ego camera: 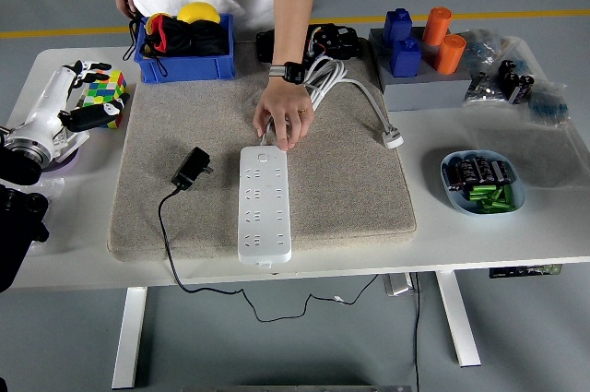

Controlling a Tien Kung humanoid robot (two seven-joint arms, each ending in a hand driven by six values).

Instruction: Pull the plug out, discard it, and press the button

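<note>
A white power strip lies lengthwise on the grey mat, with nothing plugged into it. The black plug rests on the mat to the strip's left, its cable trailing down over the table's front edge. A person's hand presses on the strip's far end, near the button. My left hand, white with black fingertips, hovers open over the table's far left, well away from plug and strip. The right arm is out of sight.
A blue bin of oddments stands at the back left, a colour cube just under my left hand. Blue and orange blocks sit on a grey tray at back right. A bowl of batteries is at right.
</note>
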